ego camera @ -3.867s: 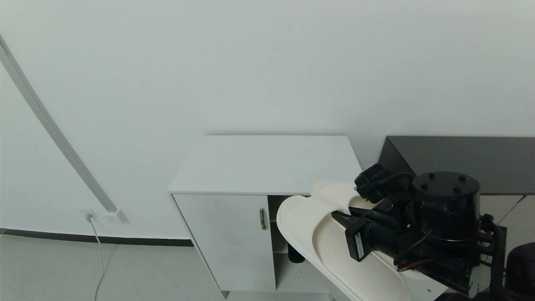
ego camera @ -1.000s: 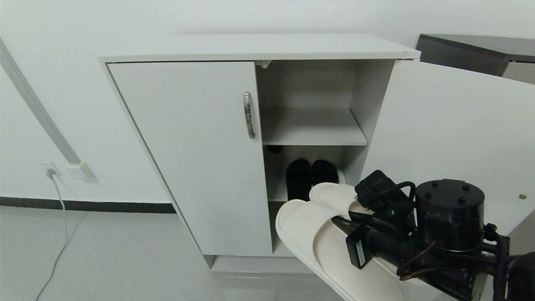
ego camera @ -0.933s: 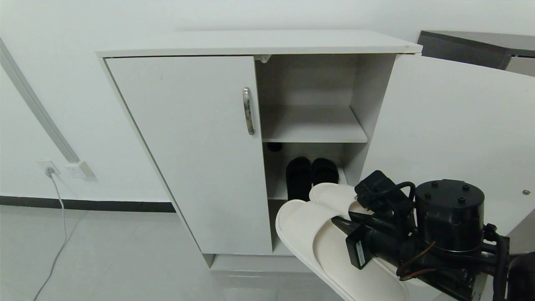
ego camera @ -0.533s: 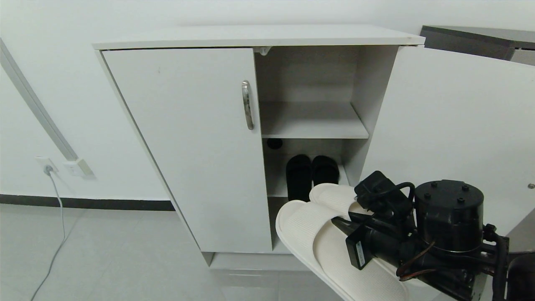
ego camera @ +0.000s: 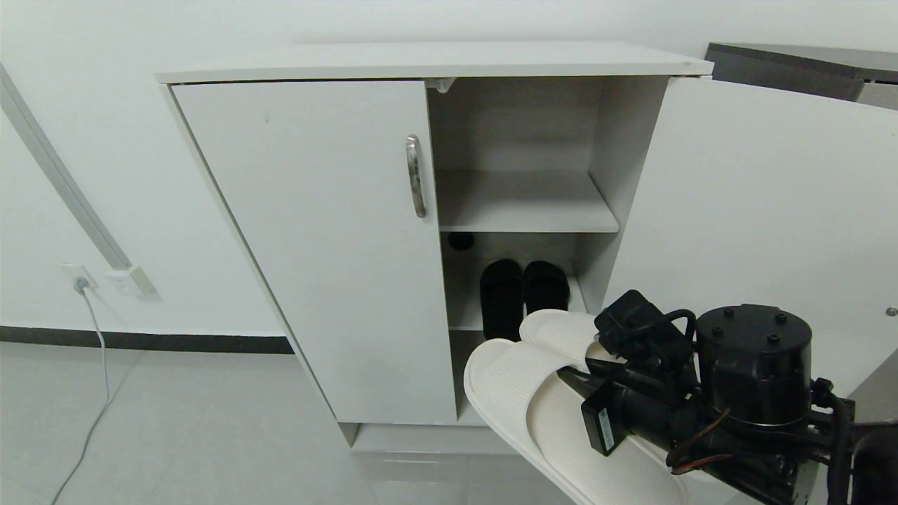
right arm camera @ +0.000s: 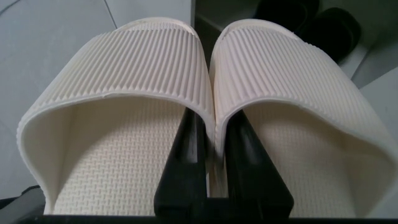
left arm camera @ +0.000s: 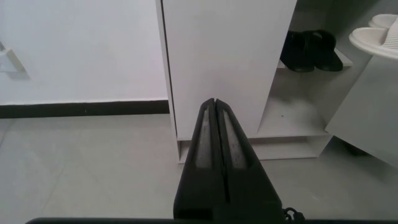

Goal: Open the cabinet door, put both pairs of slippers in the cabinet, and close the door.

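White slippers [right arm camera: 149,68] within right end effector [right arm camera: 214,134], toes toward cabinet [ego camera: 316,245]

The cabinet [ego camera: 435,63] stands against the wall, with its left door [ego camera: 316,245] closed and its right door [ego camera: 758,210] swung out toward 3 o'clock. In the open half, the upper shelf [ego camera: 526,203] lies above the lower shelf [ego camera: 463,305], which carries the shelved pair of slippers [ego camera: 523,291] side by side. The held pair of slippers [ego camera: 519,393] is outside the cabinet, before the opening at 5 o'clock. It rides on the right gripper [ego camera: 582,375] (one of its fingers [right arm camera: 186,168] inside each slipper, the inner walls pinched between them). A wall socket [ego camera: 81,284] sits low at the cabinet's 9 o'clock. A counter [ego camera: 786,59] lies behind the right door at 2 o'clock.
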### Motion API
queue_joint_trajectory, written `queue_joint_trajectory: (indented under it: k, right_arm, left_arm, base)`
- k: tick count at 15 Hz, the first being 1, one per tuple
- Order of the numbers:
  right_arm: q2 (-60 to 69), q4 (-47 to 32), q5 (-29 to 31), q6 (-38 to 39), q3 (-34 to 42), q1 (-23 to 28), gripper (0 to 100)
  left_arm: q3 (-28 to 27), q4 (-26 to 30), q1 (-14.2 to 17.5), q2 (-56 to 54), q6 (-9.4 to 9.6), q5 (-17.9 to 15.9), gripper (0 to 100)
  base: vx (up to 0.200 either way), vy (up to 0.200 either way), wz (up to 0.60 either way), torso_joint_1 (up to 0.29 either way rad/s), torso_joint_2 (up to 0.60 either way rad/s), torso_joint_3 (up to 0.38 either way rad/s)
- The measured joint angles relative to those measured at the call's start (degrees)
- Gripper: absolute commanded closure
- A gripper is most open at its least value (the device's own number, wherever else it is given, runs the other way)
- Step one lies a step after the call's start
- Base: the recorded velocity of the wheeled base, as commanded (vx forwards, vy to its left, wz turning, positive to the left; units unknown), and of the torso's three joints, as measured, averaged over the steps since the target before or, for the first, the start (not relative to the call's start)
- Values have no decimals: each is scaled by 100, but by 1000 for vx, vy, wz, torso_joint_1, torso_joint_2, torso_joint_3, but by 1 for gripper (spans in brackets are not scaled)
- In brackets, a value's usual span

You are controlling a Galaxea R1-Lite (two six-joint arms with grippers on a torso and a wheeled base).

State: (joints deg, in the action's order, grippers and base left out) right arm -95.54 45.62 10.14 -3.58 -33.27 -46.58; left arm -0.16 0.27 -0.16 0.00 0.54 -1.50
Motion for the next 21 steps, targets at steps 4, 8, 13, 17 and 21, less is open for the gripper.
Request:
queue_joint_trajectory:
  k: [4,8,13,17,21]
  right_arm:
    - [-176,113,463,113,-219,-144,100]
    - [-937,-191,2571,979,-1419,-449,100]
    - [-1560,-1253,3446,1308,-2879,-529,100]
    - [-1482,-2227,3608,1352,-3738,-535,100]
    - [-1428,-2983,3611,1352,-4523,-507,100]
  left_arm:
    - [2,0,-2,0,6,0,100]
    - [5,0,-2,0,24,0,100]
    - [9,0,-2,0,9,0,100]
    - [6,0,-2,0,9,0,100]
    - [5,-2,-2,0,9,2,100]
  base:
    - [0,0,0,0,0,0]
    - [0,0,0,0,0,0]
    - [0,0,0,0,0,0]
    - [0,0,0,0,0,0]
    - [0,0,0,0,0,0]
